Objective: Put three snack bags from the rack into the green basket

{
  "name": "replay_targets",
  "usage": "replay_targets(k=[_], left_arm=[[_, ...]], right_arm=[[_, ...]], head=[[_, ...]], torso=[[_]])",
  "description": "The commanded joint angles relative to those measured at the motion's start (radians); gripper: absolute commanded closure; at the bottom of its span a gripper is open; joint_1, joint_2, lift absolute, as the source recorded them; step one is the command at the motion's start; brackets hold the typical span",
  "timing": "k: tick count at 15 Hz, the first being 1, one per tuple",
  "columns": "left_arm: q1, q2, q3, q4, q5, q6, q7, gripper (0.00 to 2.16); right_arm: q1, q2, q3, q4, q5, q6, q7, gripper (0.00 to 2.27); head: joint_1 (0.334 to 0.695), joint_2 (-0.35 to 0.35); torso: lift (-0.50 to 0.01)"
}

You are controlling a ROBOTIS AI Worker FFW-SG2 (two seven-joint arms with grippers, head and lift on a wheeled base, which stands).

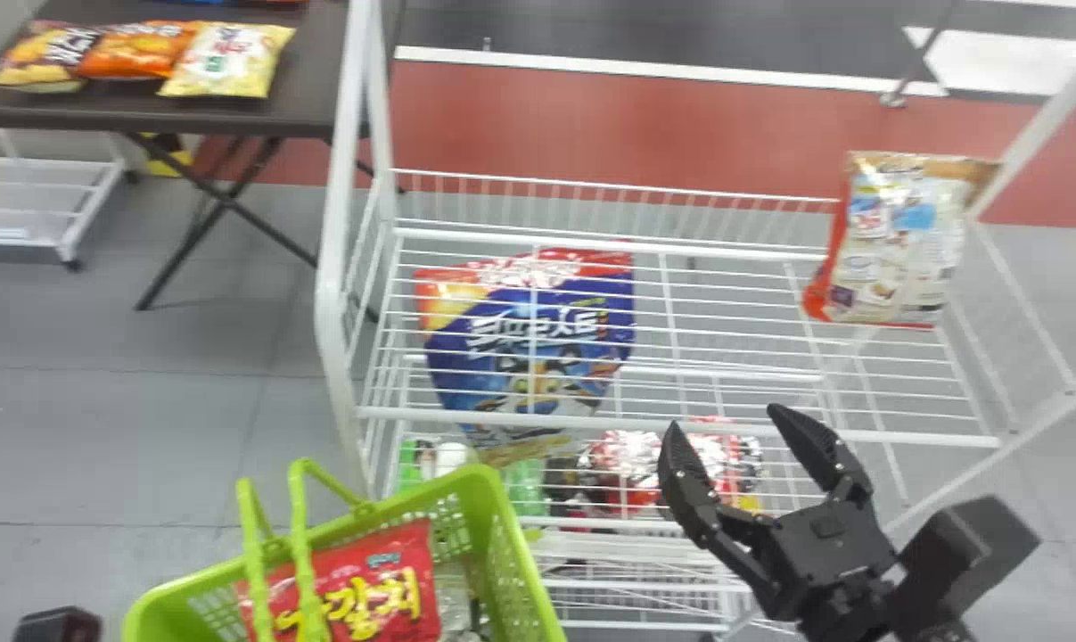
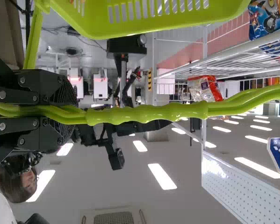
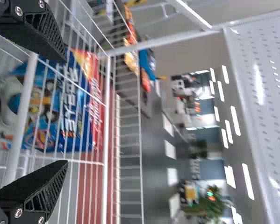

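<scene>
In the head view, my right gripper point(image 1: 726, 421) is open and empty over the rack's front. A blue-and-red snack bag point(image 1: 538, 339) lies behind the shelf wires at left; a red-edged silver bag point(image 1: 899, 241) stands at the right end. Wires also cross the blue bag point(image 3: 74, 102) in the right wrist view, where my right gripper point(image 3: 65, 112) has its fingers apart. The green basket point(image 1: 520, 553) holds a red bag point(image 1: 368, 580) on other, partly hidden packs. In the left wrist view, my left gripper point(image 2: 74, 113) is shut on the basket's handles point(image 2: 147, 113).
The white wire rack point(image 1: 680, 428) has lower shelves with bottles and shiny packs point(image 1: 627, 464). A dark table point(image 1: 297, 98) with several snack bags stands at the back left. White posts rise on both sides of the rack; the basket is at its left front.
</scene>
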Motion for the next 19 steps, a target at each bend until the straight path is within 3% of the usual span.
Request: replay_targets(k=[1, 6, 19], left_arm=[[0.003, 0.0, 0.001, 0.004, 0.0, 0.0, 0.0, 2.15], [0.003, -0.003, -0.002, 0.005, 0.0, 0.0, 0.0, 2.15], [0.003, 0.002, 0.001, 0.004, 0.0, 0.0, 0.003, 2.15]], right_arm=[[0.015, 0.013, -0.054, 0.077, -0.004, -0.114, 0.001, 0.03], [0.047, 0.013, -0.077, 0.078, -0.011, -0.139, 0.039, 0.03], [0.057, 0.013, -0.061, 0.072, -0.008, -0.139, 0.04, 0.05]], head=[[0.695, -0.201], [0.695, -0.309], [0.695, -0.292]], torso=[[0.0], [0.0], [0.0]])
